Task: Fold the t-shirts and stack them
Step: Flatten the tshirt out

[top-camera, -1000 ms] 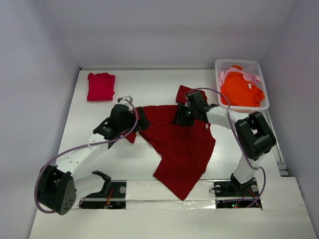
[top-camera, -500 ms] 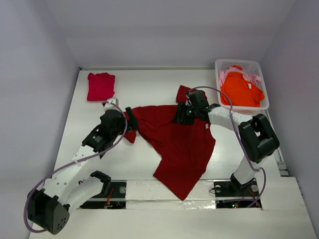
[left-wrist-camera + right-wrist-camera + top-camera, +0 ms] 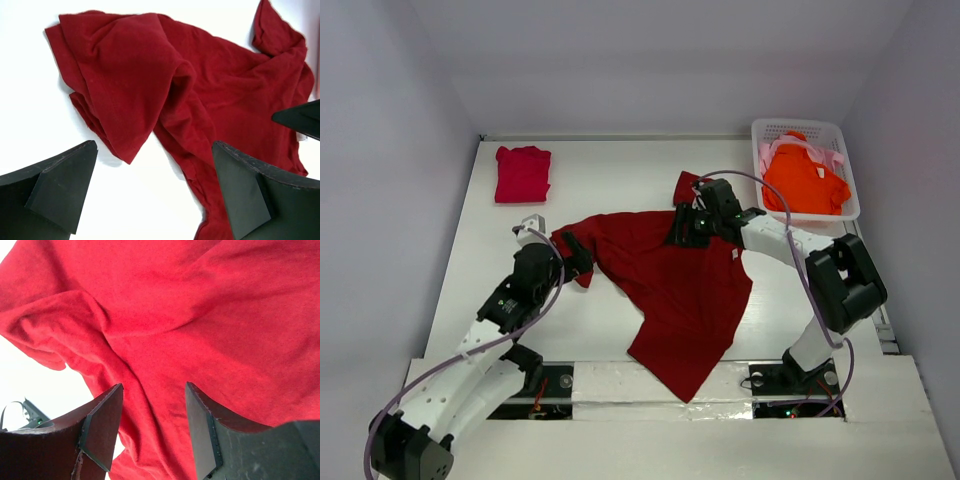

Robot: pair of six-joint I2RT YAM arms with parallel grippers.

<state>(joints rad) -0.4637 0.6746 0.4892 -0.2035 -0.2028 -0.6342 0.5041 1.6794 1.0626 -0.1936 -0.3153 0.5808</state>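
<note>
**A:** What could go wrong from here?

**B:** The biggest worry is the large dark red t-shirt (image 3: 680, 290). It lies crumpled in the middle of the surface (image 3: 620, 180), and its near corner reaches the near edge. If only one side is pulled, I think the cloth will drag and bunch instead of flattening, or slide further over that edge.

**A:** And the other shirts?

**B:** I see little danger for them. The white basket (image 3: 840, 135) at the far right holds the orange t-shirt (image 3: 805, 180) and the pale pink t-shirt (image 3: 832, 158). The crimson-pink t-shirt (image 3: 523, 173) lies folded at the far left, well apart from both arms.

**A:** And the claws?

**B:** The left claw (image 3: 152, 150) is wide and holds nothing. It is just beside the left flap (image 3: 125, 90), which is doubled under. If it closes there, it may catch several layers together. The right claw (image 3: 152, 387) stands about half wide over the far part of the shirt, and I see no fold pinched in it. If it presses down while the left one pulls, the cloth may twist.

**A:** What does one view show that another does not?

**B:** Only the top view shows the whole outline of the shirt, the basket and the folded shirt. The left wrist view shows the layers of the flap. The right wrist view shows the gap in that claw, which is harder to see from above.
</note>
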